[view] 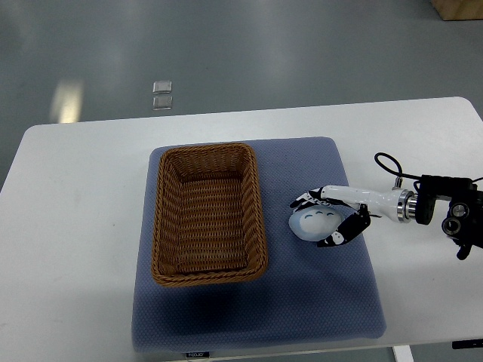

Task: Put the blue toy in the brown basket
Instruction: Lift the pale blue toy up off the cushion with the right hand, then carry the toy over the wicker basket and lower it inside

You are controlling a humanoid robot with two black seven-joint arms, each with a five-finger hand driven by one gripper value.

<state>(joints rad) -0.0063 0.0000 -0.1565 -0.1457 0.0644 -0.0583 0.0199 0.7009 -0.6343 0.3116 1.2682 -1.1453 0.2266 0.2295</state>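
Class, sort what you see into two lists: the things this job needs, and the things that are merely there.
Needed for the job:
- blue toy
- brown basket
- right hand, closed around the toy

Merely there:
- blue mat under basket and toy
- white table
- two small clear squares on the floor

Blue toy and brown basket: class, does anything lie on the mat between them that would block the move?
Nothing visible does. The blue toy, held in the right hand, sits right of the brown basket with only bare blue mat between; just the basket's near wall must be cleared.
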